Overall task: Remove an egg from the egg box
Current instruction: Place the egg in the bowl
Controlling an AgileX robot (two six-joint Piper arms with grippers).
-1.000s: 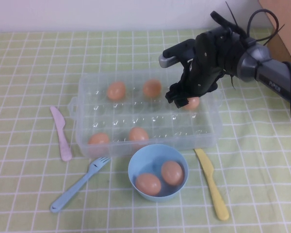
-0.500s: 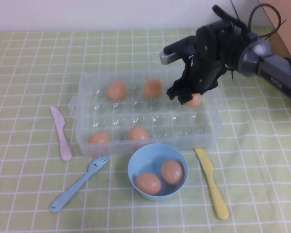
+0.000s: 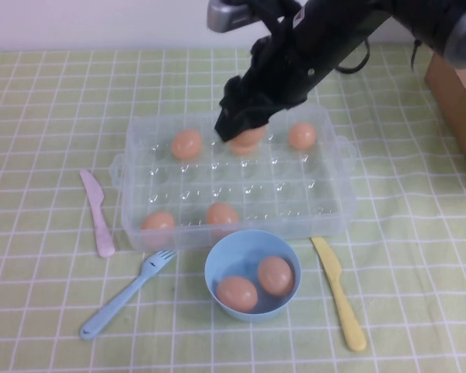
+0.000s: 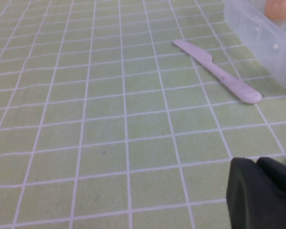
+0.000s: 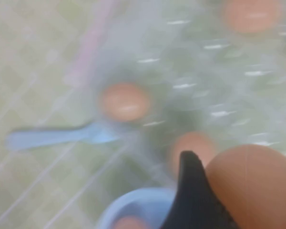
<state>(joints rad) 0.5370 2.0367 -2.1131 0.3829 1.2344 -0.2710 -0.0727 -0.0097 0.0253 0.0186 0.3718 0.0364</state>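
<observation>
Egg [image 3: 247, 140] and egg box [image 3: 326, 203]: current state.
I hold one orange-tan egg above the box's far row. The box, clear plastic with round wells, rests flat and open on the table, five eggs seated inside.

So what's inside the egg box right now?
Egg box: five eggs, four in plain view, one half hidden under the right gripper, its well unseen. Left gripper hangs over the cloth near the pink knife.

Right tool [image 3: 241, 134] shifted left along egg box [image 3: 233, 183] far row — egg [image 3: 302, 135] uncovered — held egg [image 5: 250, 186] now lifted
</observation>
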